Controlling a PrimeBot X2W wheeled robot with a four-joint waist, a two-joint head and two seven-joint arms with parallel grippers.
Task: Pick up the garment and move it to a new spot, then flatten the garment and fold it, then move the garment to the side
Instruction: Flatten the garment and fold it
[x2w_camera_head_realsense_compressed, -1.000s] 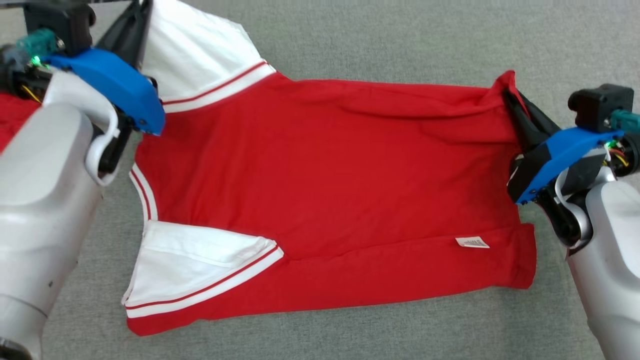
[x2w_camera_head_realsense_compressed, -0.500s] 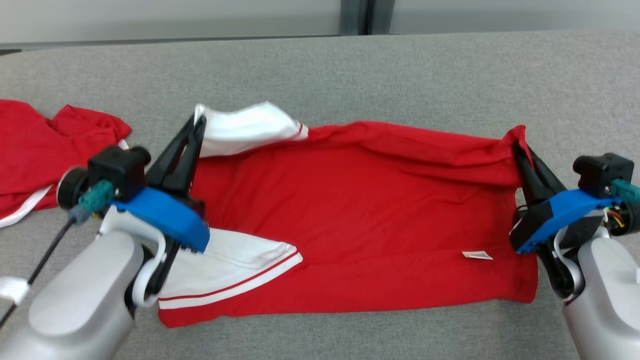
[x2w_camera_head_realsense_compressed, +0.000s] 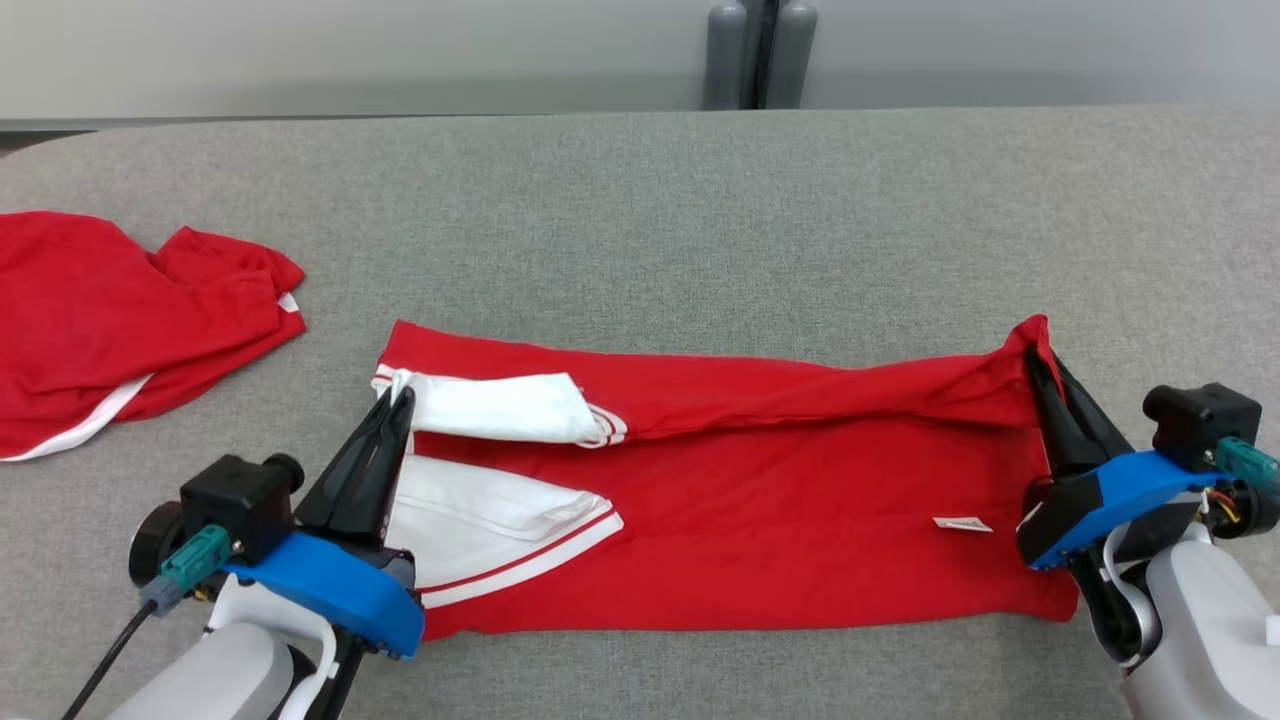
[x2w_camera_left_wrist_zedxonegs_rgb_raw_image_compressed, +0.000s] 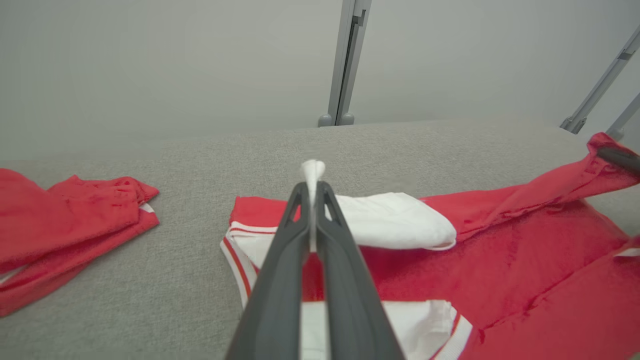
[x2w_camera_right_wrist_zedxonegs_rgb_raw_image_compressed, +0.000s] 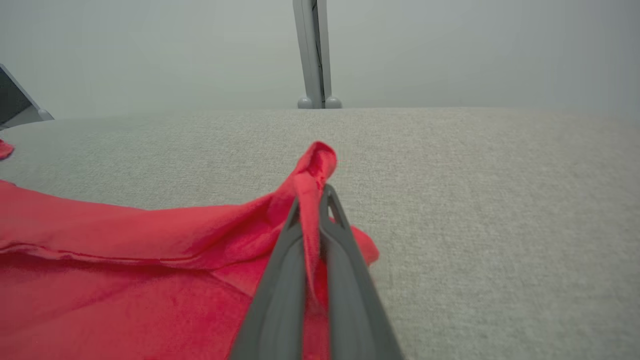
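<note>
L: left gripper jaws pinching white sleeve of red cotton shirt
R: right gripper jaws pinching hem corner
Risk: uneven drop — crooked fold, bunching

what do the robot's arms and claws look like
The left claw and right claw each have two long, tapering dark fingers on a blue housing, with a black camera block and teal connector. The forearms are pale silver-grey. A black cable trails from the left wrist.
</note>
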